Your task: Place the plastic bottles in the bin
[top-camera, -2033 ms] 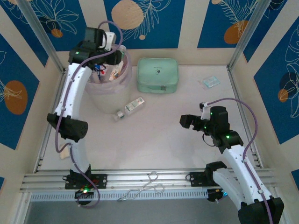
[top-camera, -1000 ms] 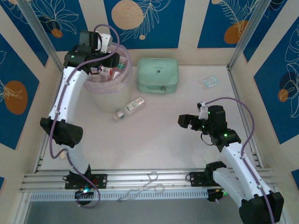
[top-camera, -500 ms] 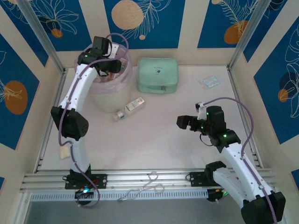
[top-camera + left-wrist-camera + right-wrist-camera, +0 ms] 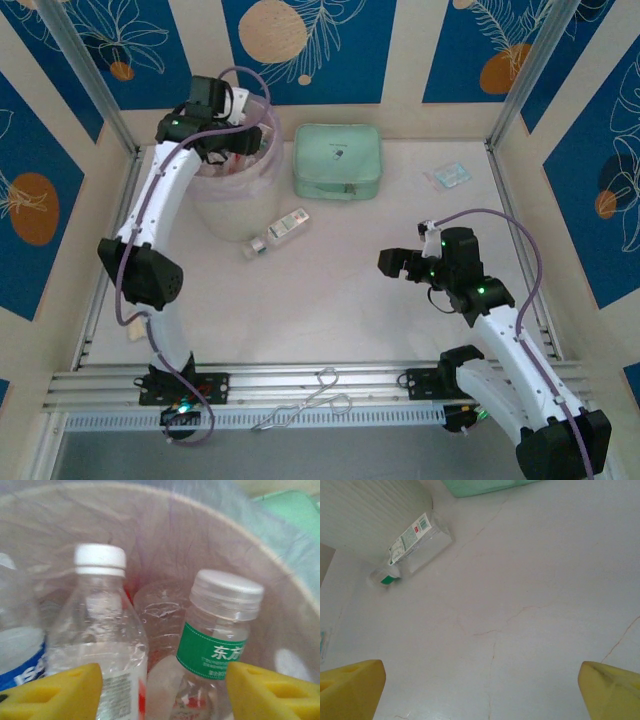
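Above the bin (image 4: 236, 207) hangs my left gripper (image 4: 233, 137), open, looking down into it. Between its yellow fingertips (image 4: 60, 692) I see several plastic bottles standing in the pink-lined bin (image 4: 210, 535): one with a white cap (image 4: 100, 630), one with a green label (image 4: 217, 635), and a blue-labelled one (image 4: 15, 652) at the left. None is gripped. One more bottle (image 4: 278, 231) lies on its side on the table just right of the bin; the right wrist view has the same bottle (image 4: 417, 542). My right gripper (image 4: 400, 262) is open over bare table (image 4: 482, 690), well right of that bottle.
A mint green zip case (image 4: 337, 160) lies right of the bin. A small clear packet (image 4: 447, 176) sits at the back right. A white cord rests on the front rail. Frame posts and patterned walls enclose the table.
My left gripper stayed over the bin, shifting left, then right, then slightly left; it shut and opened again. My right arm edged slightly left.
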Robot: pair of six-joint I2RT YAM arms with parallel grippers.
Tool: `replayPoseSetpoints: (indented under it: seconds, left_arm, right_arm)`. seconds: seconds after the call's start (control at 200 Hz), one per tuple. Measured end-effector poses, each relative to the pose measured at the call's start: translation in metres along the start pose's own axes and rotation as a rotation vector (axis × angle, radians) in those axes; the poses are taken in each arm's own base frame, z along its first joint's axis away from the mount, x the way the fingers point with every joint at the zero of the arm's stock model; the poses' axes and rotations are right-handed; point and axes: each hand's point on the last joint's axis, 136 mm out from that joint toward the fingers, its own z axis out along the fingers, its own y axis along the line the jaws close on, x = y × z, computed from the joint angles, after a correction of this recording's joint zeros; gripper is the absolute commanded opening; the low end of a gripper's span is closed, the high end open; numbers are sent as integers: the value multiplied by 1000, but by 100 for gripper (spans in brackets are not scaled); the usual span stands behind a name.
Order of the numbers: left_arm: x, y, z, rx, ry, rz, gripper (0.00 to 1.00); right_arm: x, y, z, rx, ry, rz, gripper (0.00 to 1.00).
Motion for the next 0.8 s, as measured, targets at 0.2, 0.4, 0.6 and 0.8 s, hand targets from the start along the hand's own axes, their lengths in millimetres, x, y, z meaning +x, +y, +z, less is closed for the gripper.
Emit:
replayPoseSetpoints:
  seconds: [0.2,0.4,0.6,0.8]
  left_arm:
    - [-30,-15,-94,-27,-166,59,84]
    - [-2,-108,-157,113,-248,207,88]
    - [79,-171,-106,114,-47,367,92]
    - [169,-197,-49,98,189,448,99]
  right_arm:
    - [-3,0,0,4,-13,1,99]
    - [-6,-5,2,29,-23,9,99]
    - [-11,-13,-5,80,-56,25,99]
    - [-21,-20,-17,114,-124,59,99]
